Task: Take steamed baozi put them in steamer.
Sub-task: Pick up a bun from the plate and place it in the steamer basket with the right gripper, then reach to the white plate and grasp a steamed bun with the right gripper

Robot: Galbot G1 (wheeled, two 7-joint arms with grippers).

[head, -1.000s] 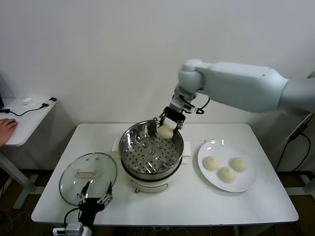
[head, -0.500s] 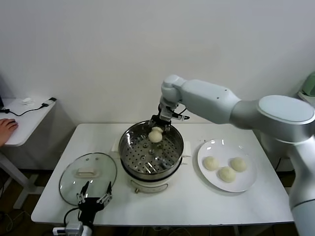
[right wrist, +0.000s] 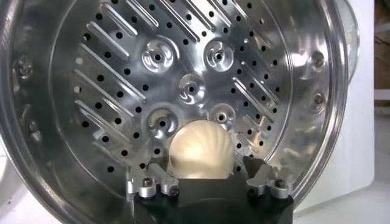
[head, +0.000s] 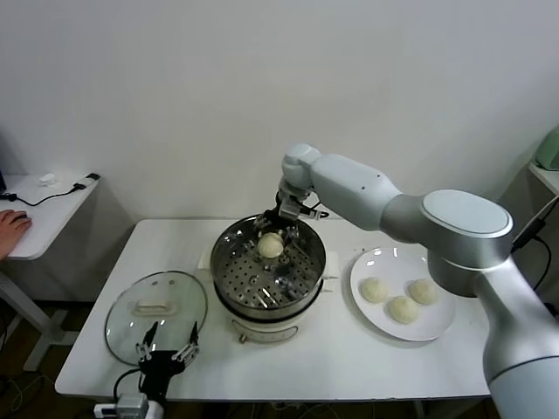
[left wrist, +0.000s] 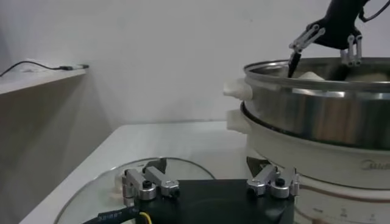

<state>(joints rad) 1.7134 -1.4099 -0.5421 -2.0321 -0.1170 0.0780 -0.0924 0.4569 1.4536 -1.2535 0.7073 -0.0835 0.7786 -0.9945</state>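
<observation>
The steamer (head: 262, 304) stands mid-table, and its perforated tray fills the right wrist view (right wrist: 183, 61). One baozi (head: 271, 246) lies on the tray at the far side, and it shows in the right wrist view (right wrist: 201, 151). My right gripper (head: 281, 223) hangs just above it, fingers spread on either side, open (right wrist: 204, 176). Three more baozi (head: 374, 289) (head: 403, 309) (head: 424, 291) sit on the white plate (head: 393, 262) to the right. My left gripper (head: 166, 346) is parked open at the front edge over the lid (left wrist: 210, 182).
A round glass lid (head: 157, 305) lies flat left of the steamer, under my left gripper (left wrist: 91, 195). A side table (head: 44, 209) with a person's hand (head: 10, 231) stands at far left. A wall is close behind the table.
My right gripper moved left and down from above the steamer's far right rim into the pot. The baozi went with it and now rests on the tray.
</observation>
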